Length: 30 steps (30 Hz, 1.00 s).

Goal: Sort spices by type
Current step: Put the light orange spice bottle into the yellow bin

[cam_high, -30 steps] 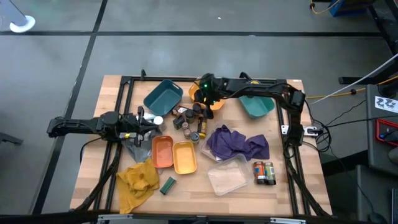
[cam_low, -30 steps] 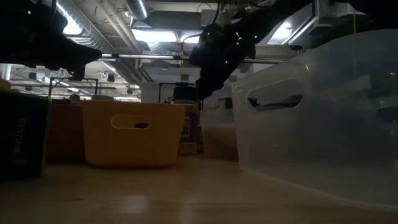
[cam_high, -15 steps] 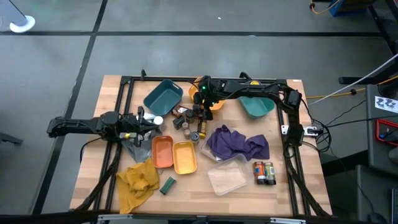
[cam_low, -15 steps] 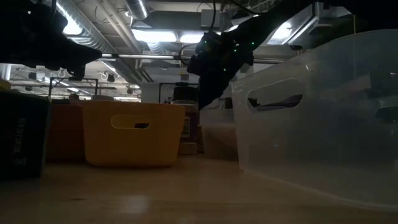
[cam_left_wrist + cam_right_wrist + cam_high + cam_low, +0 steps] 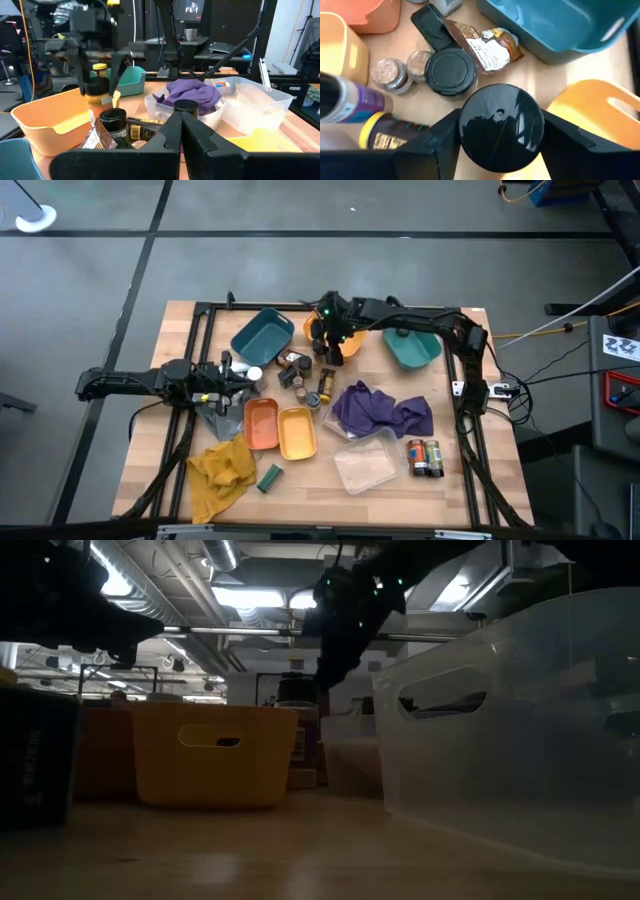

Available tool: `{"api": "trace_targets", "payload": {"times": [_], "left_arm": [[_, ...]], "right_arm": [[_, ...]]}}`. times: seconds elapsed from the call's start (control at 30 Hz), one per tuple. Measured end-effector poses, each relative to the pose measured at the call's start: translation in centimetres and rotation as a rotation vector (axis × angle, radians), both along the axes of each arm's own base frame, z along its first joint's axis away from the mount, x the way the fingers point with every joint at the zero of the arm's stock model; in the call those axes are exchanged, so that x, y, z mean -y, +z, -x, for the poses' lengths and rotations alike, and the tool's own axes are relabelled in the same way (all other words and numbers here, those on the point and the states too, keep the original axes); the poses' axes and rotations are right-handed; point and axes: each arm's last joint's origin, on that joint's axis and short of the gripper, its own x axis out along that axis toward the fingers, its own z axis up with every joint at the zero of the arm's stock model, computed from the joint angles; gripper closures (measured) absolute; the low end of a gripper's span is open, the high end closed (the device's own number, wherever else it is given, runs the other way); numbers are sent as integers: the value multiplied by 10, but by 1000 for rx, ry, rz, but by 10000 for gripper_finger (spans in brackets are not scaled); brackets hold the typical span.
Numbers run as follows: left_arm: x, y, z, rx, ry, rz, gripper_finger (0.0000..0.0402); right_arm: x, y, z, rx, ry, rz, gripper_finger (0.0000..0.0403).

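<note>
Several spice jars and a foil packet (image 5: 485,45) lie in a cluster (image 5: 305,375) at the table's middle. Among them are a black-lidded jar (image 5: 451,71), two small pale-lidded jars (image 5: 390,75) and a yellow-lidded jar on its side (image 5: 385,132). My right gripper (image 5: 322,340) hangs over the cluster's far side, next to the orange tray (image 5: 340,340), shut on a black-lidded jar (image 5: 501,127). My left gripper (image 5: 181,120) waits shut at the table's left, above the grey cloth (image 5: 215,415). My right gripper pinches the jar between its two fingers (image 5: 445,137), which come from above and point down, one on each side just under the black lid (image 5: 501,127). The jar's amber body (image 5: 97,90) hangs upright below the gripper, lifted clear of the table.
Two teal trays (image 5: 262,335) (image 5: 412,350) stand at the back. An orange tray (image 5: 262,423) and a yellow tray (image 5: 297,432) sit near the middle. A purple cloth (image 5: 380,408), a clear box (image 5: 365,465), a yellow cloth (image 5: 222,470) and two jars (image 5: 424,457) lie nearer.
My right gripper has dropped onto the cluster's far side, shut on the black-lidded jar, and risen again. The jar now hangs clear of the table.
</note>
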Motion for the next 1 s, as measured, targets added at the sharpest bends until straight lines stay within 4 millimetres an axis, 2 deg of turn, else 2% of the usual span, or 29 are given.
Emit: {"api": "trace_targets", "payload": {"times": [0.27, 0.37, 0.5, 0.6, 0.8, 1.0], "left_arm": [[0, 0, 0, 0, 0, 0, 402], [0, 0, 0, 0, 0, 0, 402], [0, 0, 0, 1, 0, 8, 402], [0, 0, 0, 1, 0, 8, 402], [0, 0, 0, 0, 0, 10, 402], [0, 0, 0, 0, 0, 11, 402]], "right_arm": [[10, 45, -1, 35, -12, 145, 192], [20, 52, 2, 52, -32, 171, 186], [42, 51, 12, 48, -82, 174, 186], [62, 45, 18, 45, -113, 150, 189], [95, 19, 22, 29, -165, 70, 185], [110, -13, 15, 3, -177, 44, 186]]}}
